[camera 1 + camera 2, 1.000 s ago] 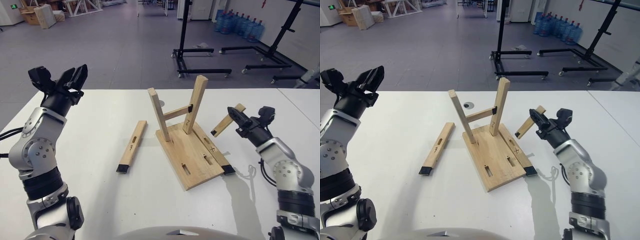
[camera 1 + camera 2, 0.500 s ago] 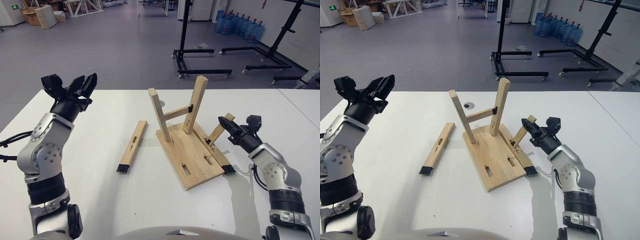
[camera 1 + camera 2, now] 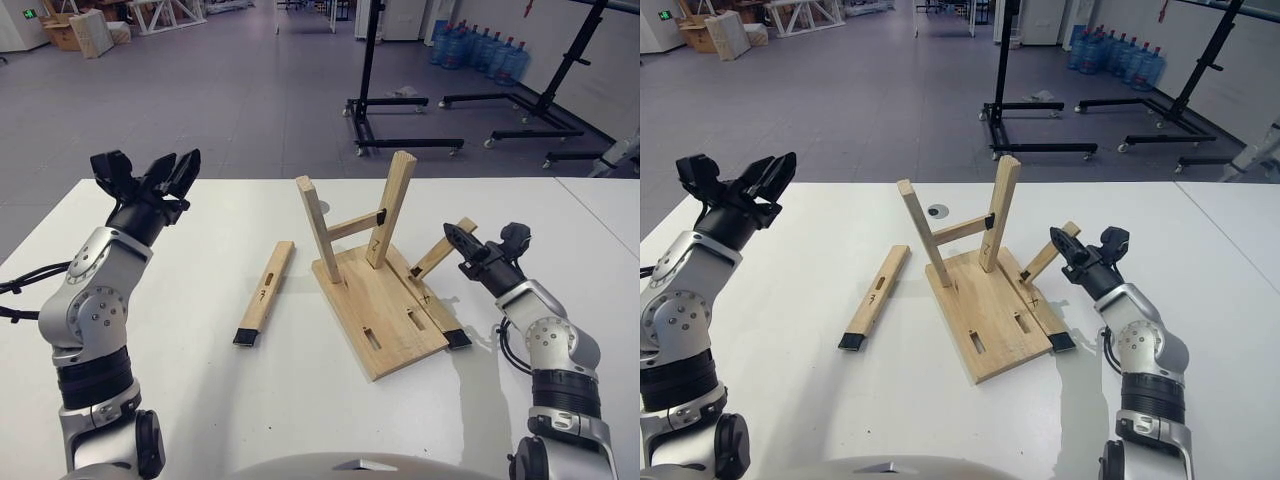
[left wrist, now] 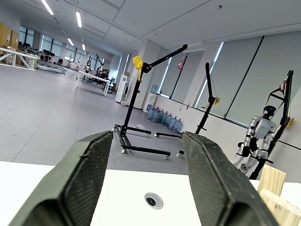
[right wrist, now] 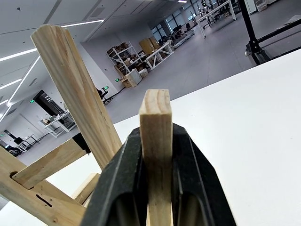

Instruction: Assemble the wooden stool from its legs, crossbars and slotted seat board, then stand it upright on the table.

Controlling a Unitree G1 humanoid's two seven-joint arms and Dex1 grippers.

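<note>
legs [image 3: 391, 205] in seat board [image 3: 386, 322], right gripper [image 3: 460, 240] clamping crossbar [image 3: 433, 258]

We note the seat board [image 3: 360, 300] flat mid-bench, bearing two upright legs [image 3: 318, 232] joined by a crossbar [image 3: 352, 226]; a loose leg [image 3: 264, 291] lies alongside.

1. Lit brightly and evenly from overhead, by long ceiling strips [image 4: 83, 20] across the hall.
2. Washed to a near-flat white over the counter [image 3: 200, 380], without hard glare.
3. Throwing soft shadows: a thin dark edge under the seat board [image 3: 355, 295] and beside the loose leg [image 3: 264, 292].
4. Sheening faintly on the grey floor [image 3: 250, 90].
5. Leaving the inner faces of the spread left claw [image 4: 146, 136] dark against the bright hall.
6. Falling full on the crossbar [image 5: 156, 101] clamped in the right claw [image 5: 156, 134].
</note>
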